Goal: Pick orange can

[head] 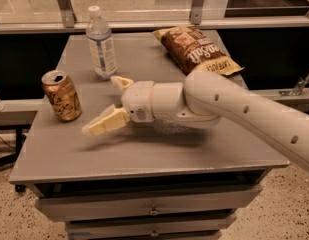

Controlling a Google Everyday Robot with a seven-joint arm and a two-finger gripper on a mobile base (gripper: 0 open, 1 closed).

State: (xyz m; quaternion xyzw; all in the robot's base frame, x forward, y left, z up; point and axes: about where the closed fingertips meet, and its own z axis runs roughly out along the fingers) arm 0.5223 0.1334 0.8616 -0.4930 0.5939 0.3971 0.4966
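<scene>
The orange can (pixel 61 96) stands upright near the left edge of the grey table (pixel 144 154); it is orange-gold with dark script and a silver top. My gripper (pixel 104 104) reaches in from the right over the table, just right of the can and apart from it. Its two cream fingers are spread wide: one fingertip (pixel 94 129) points low toward the front left, the other (pixel 118 81) sits higher, near the bottle's base. The gripper holds nothing.
A clear water bottle (pixel 101 44) with a white cap stands behind the can. A brown chip bag (pixel 196 49) lies at the back right. A railing runs behind the table, and drawers sit below its front edge.
</scene>
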